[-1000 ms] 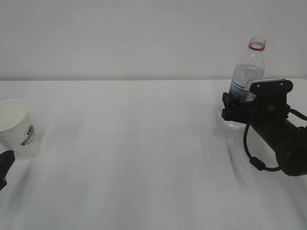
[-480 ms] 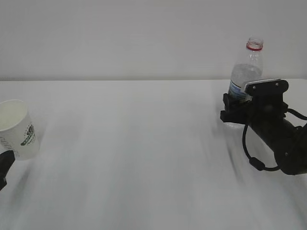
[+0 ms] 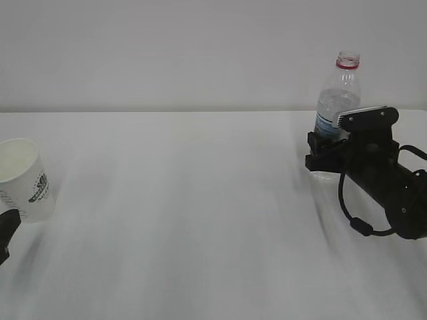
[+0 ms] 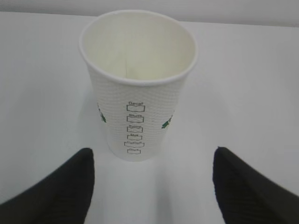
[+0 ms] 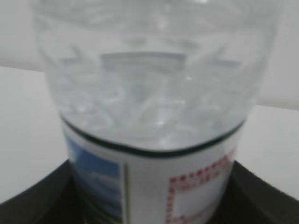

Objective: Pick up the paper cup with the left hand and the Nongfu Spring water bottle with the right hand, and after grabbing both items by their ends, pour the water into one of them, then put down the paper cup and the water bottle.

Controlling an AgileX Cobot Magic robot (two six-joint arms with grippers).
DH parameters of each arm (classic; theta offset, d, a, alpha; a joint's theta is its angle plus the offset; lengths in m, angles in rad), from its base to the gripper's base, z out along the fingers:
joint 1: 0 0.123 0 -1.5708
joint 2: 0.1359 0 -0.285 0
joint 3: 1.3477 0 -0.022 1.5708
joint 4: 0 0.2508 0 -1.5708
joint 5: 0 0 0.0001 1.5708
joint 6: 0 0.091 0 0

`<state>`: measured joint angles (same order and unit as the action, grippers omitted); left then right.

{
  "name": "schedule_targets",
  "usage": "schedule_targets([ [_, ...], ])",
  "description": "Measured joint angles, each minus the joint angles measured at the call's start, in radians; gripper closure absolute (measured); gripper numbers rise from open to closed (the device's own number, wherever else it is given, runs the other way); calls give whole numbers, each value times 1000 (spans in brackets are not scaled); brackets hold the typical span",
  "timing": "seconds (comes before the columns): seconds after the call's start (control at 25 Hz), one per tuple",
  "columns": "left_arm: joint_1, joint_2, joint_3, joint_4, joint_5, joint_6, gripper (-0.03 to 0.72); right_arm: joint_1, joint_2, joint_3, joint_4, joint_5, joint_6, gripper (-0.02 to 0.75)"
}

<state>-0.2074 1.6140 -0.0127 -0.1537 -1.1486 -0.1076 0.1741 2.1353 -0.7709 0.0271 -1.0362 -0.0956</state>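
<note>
Nearest in the left wrist view, the two black fingers [image 4: 56,186] of the left hand [image 4: 152,184] are seen spread wide at the bottom corners, released, nothing between them. Just beyond stands the paper cup [image 4: 138,84], upright on the white table [image 4: 42,70], empty, white with a rolled rim, small printed boxes down its side and bits of green logo at both edges. The cup is not touched by either finger; a clear gap is seen on each side. In the exterior view the cup [image 3: 23,179] is placed at the far left edge, dark logo on its side, with only a black corner of the left hand [image 3: 5,232] visible low beside it.

On the right, the right hand [image 3: 325,152] is reached in from the right edge, arm low and nearly level over the table, silver-grey plate on top, a black cable looped underneath. The Nongfu Spring water bottle [image 3: 335,100] is seen upright between its fingers, clear plastic, red neck ring, cap off. In the right wrist view the bottle [image 5: 154,107] fills the frame: water [image 5: 149,116] above the red-and-white label with a blue landscape patch. Black fingers [image 5: 42,196] are pressed against both sides of the label, so the bottle is gripped at its lower body. Whether the bottle's base is clear of the table cannot be told for certain.
</note>
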Motion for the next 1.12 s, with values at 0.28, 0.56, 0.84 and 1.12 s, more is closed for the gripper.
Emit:
schedule_targets([
  [0.28, 0, 0, 0, 0, 0, 0, 111, 0, -57, 47, -2, 26, -2, 223],
  [0.56, 0, 0, 0, 0, 0, 0, 111, 0, -135, 110, -2, 20, -3, 223],
  [0.84, 0, 0, 0, 0, 0, 0, 111, 0, -237, 168, -4, 18, -5, 223],
  [1.12, 0, 0, 0, 0, 0, 0, 111, 0, -337, 266, -5, 18, -5, 223],
])
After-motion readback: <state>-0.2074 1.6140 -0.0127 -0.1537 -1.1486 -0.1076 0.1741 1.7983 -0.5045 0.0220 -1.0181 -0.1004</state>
